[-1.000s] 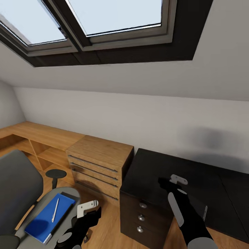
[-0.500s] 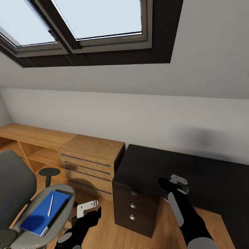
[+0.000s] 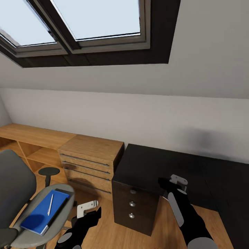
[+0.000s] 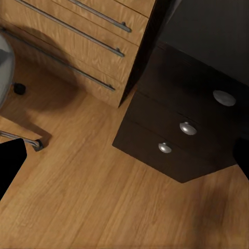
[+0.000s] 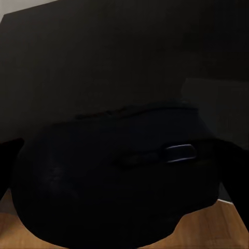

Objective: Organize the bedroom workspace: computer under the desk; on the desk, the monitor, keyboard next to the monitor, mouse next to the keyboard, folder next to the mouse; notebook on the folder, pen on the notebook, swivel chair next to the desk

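Gripping the mouse (image 5: 114, 181), the right end effector (image 3: 173, 185) hovers above the desk (image 3: 152, 166).

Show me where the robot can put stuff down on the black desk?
The desk top looks bare from its drawer-unit corner beside the wooden cabinet back to the wall. The right claw hovers over its front edge. The swivel chair seat is crowded by the folder and pen.

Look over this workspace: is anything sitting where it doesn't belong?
Yes. The blue folder, with the pen lying on top, rests on the swivel chair seat rather than on the black desk. It looks misplaced, since a seat is no storage spot.
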### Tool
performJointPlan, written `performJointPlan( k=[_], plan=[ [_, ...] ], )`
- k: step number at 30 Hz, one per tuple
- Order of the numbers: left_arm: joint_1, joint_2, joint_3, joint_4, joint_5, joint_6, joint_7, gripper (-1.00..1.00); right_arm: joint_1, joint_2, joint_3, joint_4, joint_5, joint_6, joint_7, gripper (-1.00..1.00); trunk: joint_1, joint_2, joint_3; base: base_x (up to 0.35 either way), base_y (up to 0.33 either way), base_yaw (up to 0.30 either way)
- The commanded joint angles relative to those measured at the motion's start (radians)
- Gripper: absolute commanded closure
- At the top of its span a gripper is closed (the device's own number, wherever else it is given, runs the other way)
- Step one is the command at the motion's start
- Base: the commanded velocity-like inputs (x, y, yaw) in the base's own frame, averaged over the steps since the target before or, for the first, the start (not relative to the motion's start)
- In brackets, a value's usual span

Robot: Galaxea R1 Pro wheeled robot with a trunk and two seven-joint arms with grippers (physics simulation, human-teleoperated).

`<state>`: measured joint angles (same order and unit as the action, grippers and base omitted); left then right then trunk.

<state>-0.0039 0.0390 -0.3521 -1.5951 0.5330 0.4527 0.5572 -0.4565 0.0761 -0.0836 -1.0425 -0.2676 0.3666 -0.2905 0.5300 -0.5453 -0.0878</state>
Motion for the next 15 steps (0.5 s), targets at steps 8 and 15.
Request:
performJointPlan(
  k=[8, 15],
  plan=[
    [-0.001, 0.001, -0.001, -0.002, 0.009, 0.001, 0.009, -1.0, -0.001, 0.001, -0.001, -0.002, -0.01, 0.003, -0.006, 1.0, 0.001, -0.002, -0.002, -0.168, 0.0, -0.08],
    [-0.001, 0.001, -0.001, -0.002, 0.009, 0.001, 0.009, -1.0, -0.001, 0.001, -0.001, -0.002, -0.01, 0.003, -0.006, 1.0, 0.001, -0.002, -0.002, -0.321, 0.0, -0.245]
  ],
)
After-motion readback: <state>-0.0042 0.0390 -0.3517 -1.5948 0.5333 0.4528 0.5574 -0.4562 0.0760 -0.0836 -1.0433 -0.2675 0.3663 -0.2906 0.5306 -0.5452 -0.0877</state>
